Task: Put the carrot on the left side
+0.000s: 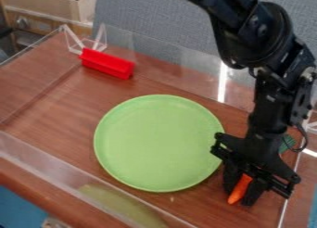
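The black robot arm (266, 56) comes in from the top of the view and bends down at the right side of the wooden surface (56, 93). Its end effector (251, 188) points straight down, just past the right edge of the green plate (148, 144), close to the front right corner of the clear plastic wall (37, 153) that rings the surface.

The carrot (240, 189) sits at that same spot, at the right of the scene and just beside the plate's rim. Only a short length of orange shows, seen between the two dark fingers (228, 183) of the end effector; the rest of it, except for a bit of green stem at the right, is hidden behind the tool. The fingers stand on either side of the orange body and look drawn in against it, so the end effector appears closed on the carrot. Whether the carrot rests on the wood or is lifted clear of it cannot be told from this angle.

The plate lies flat near the middle of the surface, with nothing on it. A red rectangular block (107, 63) lies well apart from the plate, toward the back left. Behind the surface stands a grey panel (148, 19), with a wooden crate (50, 5) at the upper left.
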You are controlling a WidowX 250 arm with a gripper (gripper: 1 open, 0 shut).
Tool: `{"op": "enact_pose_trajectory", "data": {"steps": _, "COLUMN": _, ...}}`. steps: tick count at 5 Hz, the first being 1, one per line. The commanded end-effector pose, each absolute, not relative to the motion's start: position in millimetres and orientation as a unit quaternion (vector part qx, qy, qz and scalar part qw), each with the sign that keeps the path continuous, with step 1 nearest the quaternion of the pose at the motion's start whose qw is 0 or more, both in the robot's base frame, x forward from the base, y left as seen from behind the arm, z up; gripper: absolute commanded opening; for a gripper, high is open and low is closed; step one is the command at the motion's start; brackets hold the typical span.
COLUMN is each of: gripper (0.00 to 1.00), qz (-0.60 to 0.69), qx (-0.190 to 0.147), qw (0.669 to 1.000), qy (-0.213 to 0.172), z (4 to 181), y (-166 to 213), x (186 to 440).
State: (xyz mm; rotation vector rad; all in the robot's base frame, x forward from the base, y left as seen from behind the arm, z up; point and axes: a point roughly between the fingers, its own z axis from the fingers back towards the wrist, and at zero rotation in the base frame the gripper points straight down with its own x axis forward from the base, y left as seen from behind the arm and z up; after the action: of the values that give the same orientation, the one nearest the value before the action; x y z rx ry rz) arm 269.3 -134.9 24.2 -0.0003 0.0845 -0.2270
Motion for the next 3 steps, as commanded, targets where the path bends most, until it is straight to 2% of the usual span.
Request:
{"op": "enact_pose_trajectory", "data": {"steps": 1, "gripper": 1.00, "qz": -0.082, "qx": -0.002, "qw": 0.996, "qy": 0.029, "z": 30.8, "y": -126, "x": 271}}
{"op": "enact_pose_trajectory", "data": {"steps": 3, "gripper": 1.00, "qz": -0.055, "qx": -0.002, "qw": 0.998, "qy": 0.028, "z": 32.5, "y": -128, "x": 259}}
